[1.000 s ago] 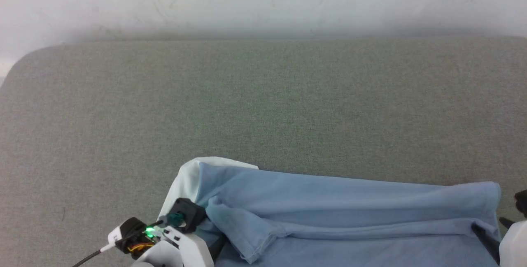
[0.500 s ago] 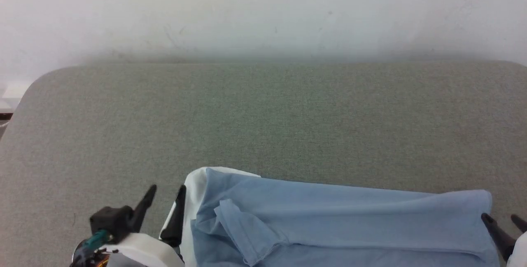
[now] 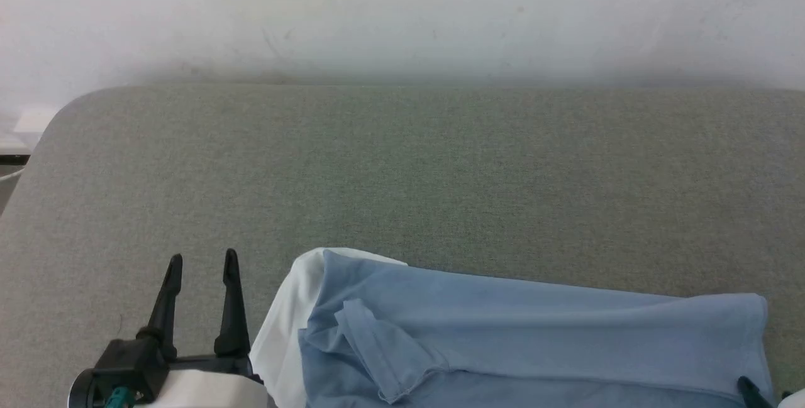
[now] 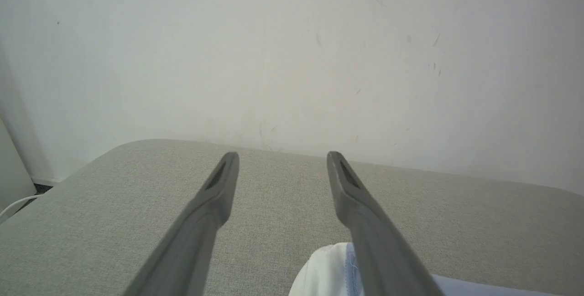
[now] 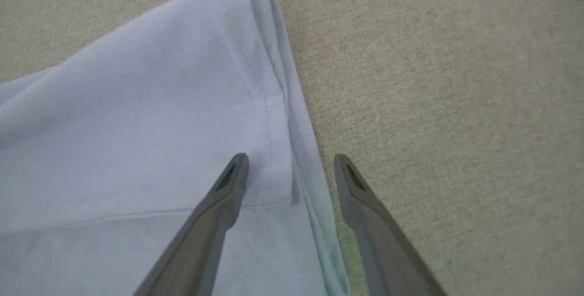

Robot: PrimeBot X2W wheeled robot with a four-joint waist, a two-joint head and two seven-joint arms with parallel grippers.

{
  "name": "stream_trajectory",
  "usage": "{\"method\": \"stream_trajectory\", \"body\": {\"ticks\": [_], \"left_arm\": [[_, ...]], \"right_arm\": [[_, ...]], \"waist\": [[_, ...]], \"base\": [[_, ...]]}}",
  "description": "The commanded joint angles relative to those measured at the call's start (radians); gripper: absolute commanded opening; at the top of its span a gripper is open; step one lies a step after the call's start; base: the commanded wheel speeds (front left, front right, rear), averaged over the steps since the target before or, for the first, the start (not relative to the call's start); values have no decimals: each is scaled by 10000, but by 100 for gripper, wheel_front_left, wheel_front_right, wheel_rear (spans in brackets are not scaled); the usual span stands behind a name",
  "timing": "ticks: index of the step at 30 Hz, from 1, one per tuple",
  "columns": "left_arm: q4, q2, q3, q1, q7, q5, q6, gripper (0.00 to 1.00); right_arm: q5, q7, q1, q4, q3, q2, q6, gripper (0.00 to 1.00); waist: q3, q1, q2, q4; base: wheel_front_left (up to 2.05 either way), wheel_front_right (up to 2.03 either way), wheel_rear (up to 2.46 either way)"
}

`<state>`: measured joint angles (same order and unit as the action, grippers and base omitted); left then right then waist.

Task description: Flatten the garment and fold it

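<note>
The light blue polo shirt (image 3: 534, 339) lies folded along the near edge of the grey table, its white collar (image 3: 286, 326) at the left end and a sleeve (image 3: 383, 358) doubled over on top. My left gripper (image 3: 201, 260) stands open over bare table just left of the collar, holding nothing; in the left wrist view the left gripper (image 4: 283, 157) points at the wall with the collar (image 4: 326, 273) beside its right finger. My right gripper (image 5: 290, 159) is open above the shirt's hemmed right edge (image 5: 273, 118), one finger over cloth, one over table. Its fingertip (image 3: 748, 389) peeks in at the lower right.
The grey fabric-covered table (image 3: 402, 175) stretches wide behind the shirt, with a rounded far-left corner (image 3: 69, 106). A pale wall (image 3: 402, 12) rises right behind its far edge. A white cable (image 4: 13, 207) lies off the table's left side.
Both grippers have stayed open. The left one moved left off the collar and turned upright; the right one shifted only a little. The camera tilted too.
</note>
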<state>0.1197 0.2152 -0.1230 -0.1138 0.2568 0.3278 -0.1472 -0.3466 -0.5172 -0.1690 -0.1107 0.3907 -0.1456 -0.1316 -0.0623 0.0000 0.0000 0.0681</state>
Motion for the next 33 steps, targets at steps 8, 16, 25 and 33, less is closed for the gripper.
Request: {"method": "stream_trajectory", "body": {"ticks": [8, 16, 25, 33], "left_arm": [[113, -933, 835, -255, 48, -1458, 999, 100], [-28, -1372, 1307, -76, 48, -1989, 1525, 100], [-195, -1544, 1557, 65, 49, -2206, 1845, 100], [-206, -1616, 1641, 143, 49, -2256, 2005, 100]], "right_arm": [[40, -61, 286, -1004, 109, 106, 9, 100], [-921, -527, 102, -1334, -1435, -86, 9, 0], [-1174, 209, 282, -1060, -1723, -691, 9, 0], [-762, 1225, 1102, -1403, -725, -1726, 9, 0]], "waist": [[-392, 0, 0, 272], [-652, 0, 0, 355], [-462, 0, 0, 237], [-457, 0, 0, 154]], "base": [[0, 0, 0], [0, 0, 0], [0, 0, 0], [0, 0, 0]]}}
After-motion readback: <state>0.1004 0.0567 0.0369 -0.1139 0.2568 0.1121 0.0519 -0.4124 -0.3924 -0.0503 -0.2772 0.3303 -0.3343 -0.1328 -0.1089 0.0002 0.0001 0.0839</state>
